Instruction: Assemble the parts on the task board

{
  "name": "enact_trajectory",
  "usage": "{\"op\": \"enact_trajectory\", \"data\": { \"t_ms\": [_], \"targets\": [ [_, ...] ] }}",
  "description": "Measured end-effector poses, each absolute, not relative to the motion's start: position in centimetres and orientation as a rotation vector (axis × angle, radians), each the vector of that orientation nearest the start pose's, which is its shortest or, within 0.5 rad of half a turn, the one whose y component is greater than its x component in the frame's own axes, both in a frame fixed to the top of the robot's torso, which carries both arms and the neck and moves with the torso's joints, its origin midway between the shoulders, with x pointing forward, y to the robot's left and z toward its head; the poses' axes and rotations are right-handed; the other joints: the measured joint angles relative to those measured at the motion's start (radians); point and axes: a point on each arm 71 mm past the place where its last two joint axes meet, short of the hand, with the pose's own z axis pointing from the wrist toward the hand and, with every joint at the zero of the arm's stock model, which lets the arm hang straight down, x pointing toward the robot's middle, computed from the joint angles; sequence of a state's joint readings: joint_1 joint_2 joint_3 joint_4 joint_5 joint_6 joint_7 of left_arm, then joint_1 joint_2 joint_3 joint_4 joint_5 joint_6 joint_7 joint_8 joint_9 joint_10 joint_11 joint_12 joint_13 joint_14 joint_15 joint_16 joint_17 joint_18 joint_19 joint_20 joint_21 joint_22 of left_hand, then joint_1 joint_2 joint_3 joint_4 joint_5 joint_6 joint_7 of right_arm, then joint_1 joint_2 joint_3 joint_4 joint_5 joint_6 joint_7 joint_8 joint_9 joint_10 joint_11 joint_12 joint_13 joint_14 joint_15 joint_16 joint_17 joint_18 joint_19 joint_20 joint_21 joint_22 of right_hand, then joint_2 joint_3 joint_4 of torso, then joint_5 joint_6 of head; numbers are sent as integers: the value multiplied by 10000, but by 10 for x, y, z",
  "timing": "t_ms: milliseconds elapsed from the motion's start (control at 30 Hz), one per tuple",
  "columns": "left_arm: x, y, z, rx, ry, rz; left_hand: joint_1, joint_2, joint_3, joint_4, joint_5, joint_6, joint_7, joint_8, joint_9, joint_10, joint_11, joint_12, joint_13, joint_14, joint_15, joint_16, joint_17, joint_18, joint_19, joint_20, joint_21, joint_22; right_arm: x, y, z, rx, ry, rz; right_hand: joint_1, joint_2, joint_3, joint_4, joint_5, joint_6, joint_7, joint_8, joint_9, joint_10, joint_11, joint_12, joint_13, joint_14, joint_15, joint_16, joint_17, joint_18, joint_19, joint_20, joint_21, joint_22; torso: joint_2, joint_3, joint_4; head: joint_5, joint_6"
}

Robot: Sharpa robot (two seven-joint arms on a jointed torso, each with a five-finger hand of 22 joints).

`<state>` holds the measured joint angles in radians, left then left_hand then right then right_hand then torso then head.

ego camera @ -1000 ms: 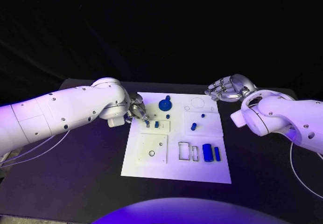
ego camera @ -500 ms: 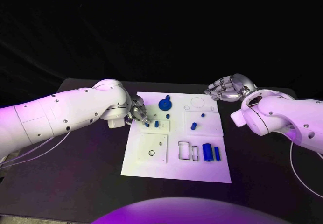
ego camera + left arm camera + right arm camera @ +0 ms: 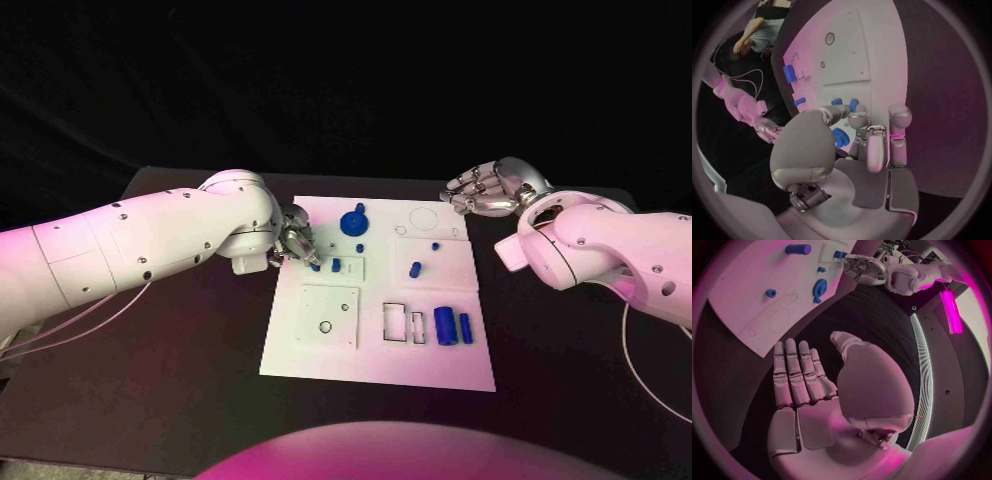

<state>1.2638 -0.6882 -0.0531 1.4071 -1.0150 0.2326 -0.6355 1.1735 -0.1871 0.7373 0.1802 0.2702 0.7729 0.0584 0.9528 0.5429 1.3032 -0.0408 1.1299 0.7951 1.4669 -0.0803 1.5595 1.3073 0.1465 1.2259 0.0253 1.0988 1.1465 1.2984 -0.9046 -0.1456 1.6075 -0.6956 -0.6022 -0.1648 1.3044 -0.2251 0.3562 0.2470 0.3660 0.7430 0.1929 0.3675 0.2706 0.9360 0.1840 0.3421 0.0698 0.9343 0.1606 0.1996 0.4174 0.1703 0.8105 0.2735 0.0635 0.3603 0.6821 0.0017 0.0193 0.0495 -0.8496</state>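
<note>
The white task board (image 3: 378, 365) lies mid-table. My left hand (image 3: 299, 243) hangs over its far left part, its fingertips (image 3: 857, 120) right beside two small blue pegs (image 3: 316, 267) (image 3: 336, 265) that stand in the board; a small part sits between the fingers. A large round blue part (image 3: 353, 222) stands just right of that hand. Other blue parts on the board are a small piece (image 3: 415, 269), a thick cylinder (image 3: 446, 326) and a thin bar (image 3: 464, 327). My right hand (image 3: 490, 190) floats past the board's far right corner, fingers straight and holding nothing (image 3: 811, 385).
Empty outlined slots (image 3: 394, 322) and a small round hole (image 3: 325, 328) mark the board's near half. Black table (image 3: 173, 400) surrounds the board on every side. My left forearm (image 3: 144, 245) stretches over the table's left part.
</note>
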Motion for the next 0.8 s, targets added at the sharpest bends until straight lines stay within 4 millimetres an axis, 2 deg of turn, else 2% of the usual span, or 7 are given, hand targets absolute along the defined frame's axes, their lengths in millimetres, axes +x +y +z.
{"op": "enact_trajectory", "data": {
  "t_ms": [333,600,633,700,800],
  "targets": [
    [500,176,-214,-1511,24189,-3206,2,2,0,0,-30,1,1,-22,-16,35,35,0,-1,0,0,0,0,-1,-1,0,39,21,480,-233,-176,7194,16500,7960,0,0,0,0,0,0,0,0,1,0,0,0,1,0,0,0,1,0,0,0,0,0,-1,0,0,9,-15],
    [501,173,-215,-1484,24202,-3175,-238,138,56,55,-58,5,5,-21,42,37,33,0,-1,0,0,36,0,0,-1,0,39,45,480,-233,-176,7193,16502,7964,0,0,0,0,0,0,0,0,1,0,0,0,2,0,0,0,2,0,0,0,0,0,-2,3,-2,5,-22],
    [501,173,-216,-1488,24209,-3163,-396,98,99,72,-125,18,17,-20,48,73,-2,0,-10,0,0,39,0,-1,-1,0,39,45,480,-233,-176,7192,16502,7965,0,0,0,0,0,0,0,0,1,0,0,0,1,0,0,0,1,0,0,0,0,1,-1,5,-3,2,-24],
    [501,173,-217,-1500,24226,-3139,-632,-59,456,-234,-245,33,-37,-48,69,72,-1,0,-22,-21,-20,39,0,-1,-1,0,27,45,480,-233,-176,7193,16502,7964,0,0,0,0,0,0,0,0,1,0,0,0,2,0,0,0,2,1,0,0,0,1,-1,7,-4,-2,-28],
    [502,173,-218,-1524,24255,-3099,-920,-123,477,-253,-285,69,-170,-84,67,73,-2,-39,-27,-15,-58,39,0,0,-1,0,-7,44,480,-233,-176,7195,16501,7961,0,0,0,0,0,0,0,0,-1,-1,1,0,0,-4,0,-4,-1,0,0,0,0,-3,0,6,-4,-7,-32]
  ]
}}
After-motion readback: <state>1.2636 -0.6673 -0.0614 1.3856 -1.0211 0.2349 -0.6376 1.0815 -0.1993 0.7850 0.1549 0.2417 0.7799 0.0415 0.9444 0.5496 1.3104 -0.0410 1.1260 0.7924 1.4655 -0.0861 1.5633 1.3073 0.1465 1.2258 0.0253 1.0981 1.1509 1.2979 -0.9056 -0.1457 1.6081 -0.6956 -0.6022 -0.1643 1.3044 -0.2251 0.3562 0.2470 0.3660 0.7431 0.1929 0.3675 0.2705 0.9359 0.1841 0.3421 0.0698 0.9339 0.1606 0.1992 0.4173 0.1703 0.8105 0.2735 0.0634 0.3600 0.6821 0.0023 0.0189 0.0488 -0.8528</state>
